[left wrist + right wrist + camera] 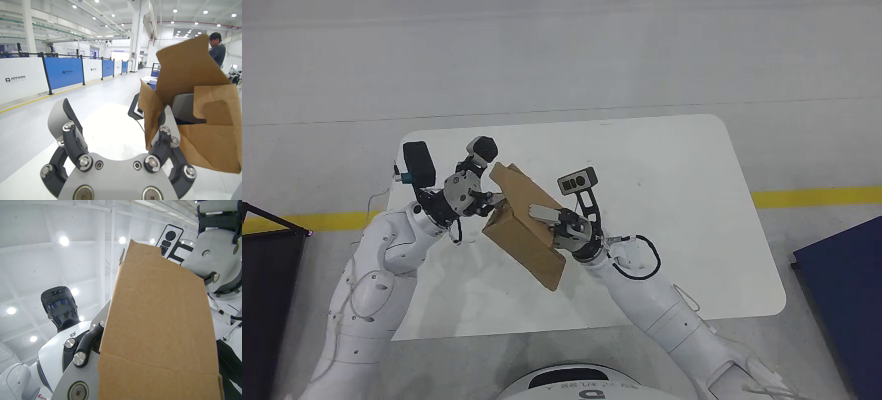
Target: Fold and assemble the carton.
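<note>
A brown carton [527, 225] is held up above the white table [692, 190], tilted, between my two arms. In the left wrist view the carton [204, 140] has one end open, with its flaps standing loose. My left gripper [119, 121] is open at that end; one of its fingers [167, 121] lies against a side flap, the other stands free. My right gripper [548, 222] is shut on a carton wall, and one grey finger [182, 103] sits inside the open end. In the right wrist view a broad carton panel [160, 332] hides most of that gripper.
The table's right half and front are bare white surface. Beyond the table's left edge stands a black object [262, 270], and a blue object [852, 285] sits off its right side. A yellow line [817, 197] runs along the floor.
</note>
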`<state>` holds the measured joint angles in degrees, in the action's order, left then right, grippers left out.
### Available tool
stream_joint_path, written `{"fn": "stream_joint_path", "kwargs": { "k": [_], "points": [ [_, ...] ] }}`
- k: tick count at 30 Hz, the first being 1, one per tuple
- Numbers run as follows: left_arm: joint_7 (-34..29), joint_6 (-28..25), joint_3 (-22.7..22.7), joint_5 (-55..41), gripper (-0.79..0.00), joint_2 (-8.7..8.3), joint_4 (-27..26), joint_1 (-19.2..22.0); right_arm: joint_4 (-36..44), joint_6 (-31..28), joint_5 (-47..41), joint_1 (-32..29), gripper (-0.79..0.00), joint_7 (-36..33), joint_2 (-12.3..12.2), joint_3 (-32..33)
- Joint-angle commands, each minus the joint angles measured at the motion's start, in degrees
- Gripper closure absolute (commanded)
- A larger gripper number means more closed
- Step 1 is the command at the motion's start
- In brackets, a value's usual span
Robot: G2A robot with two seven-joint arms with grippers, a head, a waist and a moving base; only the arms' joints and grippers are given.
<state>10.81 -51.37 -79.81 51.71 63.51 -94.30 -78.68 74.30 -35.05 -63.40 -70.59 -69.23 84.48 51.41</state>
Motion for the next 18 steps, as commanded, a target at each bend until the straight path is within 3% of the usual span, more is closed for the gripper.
{"fn": "stream_joint_path", "kwargs": {
  "k": [1,18],
  "points": [
    [0.1,0.5,-0.6,-1.9,-0.785,-0.02,0.3,0.2,-0.1,0.0,0.1,0.0,0.0,0.0,0.1,0.2],
    [0.8,-1.0,-7.1,-0.9,-0.785,-0.87,-2.6,-1.9,-1.3,0.3,1.5,-0.2,0.0,-0.3,1.0,1.3]
  ]
}}
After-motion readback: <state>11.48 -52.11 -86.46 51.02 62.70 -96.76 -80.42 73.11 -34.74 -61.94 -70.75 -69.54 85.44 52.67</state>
